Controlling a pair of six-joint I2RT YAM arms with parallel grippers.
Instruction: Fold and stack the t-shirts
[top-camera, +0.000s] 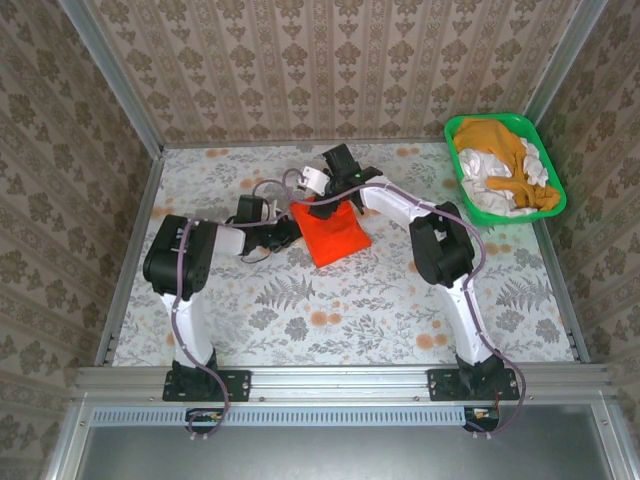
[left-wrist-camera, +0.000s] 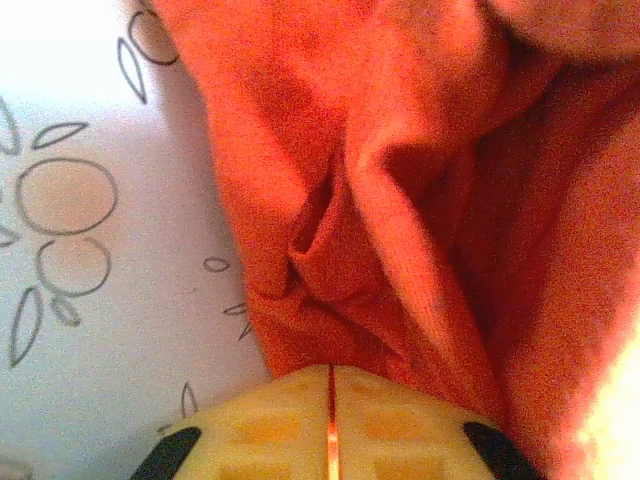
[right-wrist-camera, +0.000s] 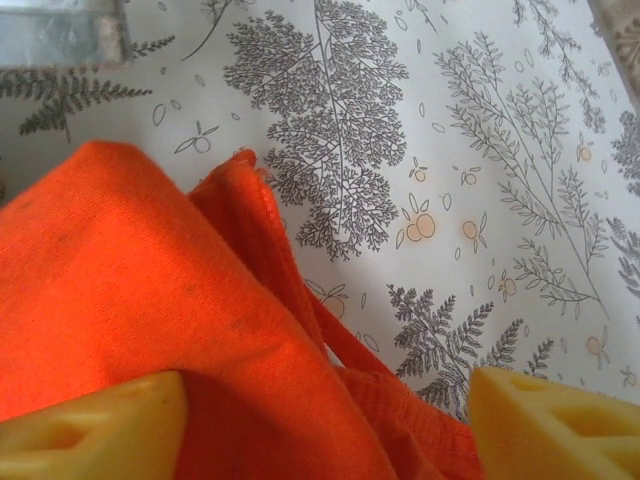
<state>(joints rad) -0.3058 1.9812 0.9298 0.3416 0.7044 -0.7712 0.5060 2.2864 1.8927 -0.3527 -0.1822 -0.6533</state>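
While lying mid-tabletop, the red-orange t-shirt (top-camera: 330, 232) is bunching up.
Left gripper (left-wrist-camera: 330, 385) is sitting shut at its edge, right gripper (right-wrist-camera: 325, 400) gaping empty astride it; flatten ridges first.

The counter (top-camera: 330, 320) wears a pale cloth printed with grey ferns and small orange fruits, plain in the right wrist view (right-wrist-camera: 480, 150) and washed nearly white in the left wrist view (left-wrist-camera: 90, 330). 3 walls close it in: the back wall (top-camera: 330, 70), the left wall (top-camera: 50, 200) and the right wall (top-camera: 610, 200), all papered in a beige damask pattern. 2 bare metal posts (top-camera: 110, 70) stand in the far corners. A metal rail (top-camera: 340, 382) runs along the near edge, with a grey panel (top-camera: 340, 450) below it. The light is bright and even, and the shadows are soft.
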